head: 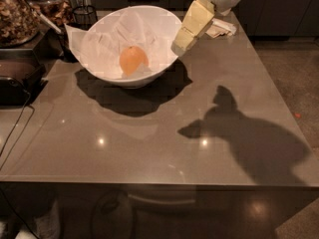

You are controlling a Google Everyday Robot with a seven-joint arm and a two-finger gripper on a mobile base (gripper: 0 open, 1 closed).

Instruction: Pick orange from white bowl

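Orange [132,59] in white bowl [152,75], gripper [179,46] just above bowl rim, open/closed can't tell

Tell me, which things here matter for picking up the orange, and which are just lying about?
For the job: orange, white bowl holding it, claw by the bowl's rim.
Lying about: crumpled paper wad behind the claw, jar, black cable.

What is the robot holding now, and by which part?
Nothing: the gripper hangs beside the wide white bowl; the round pale orange lies inside.
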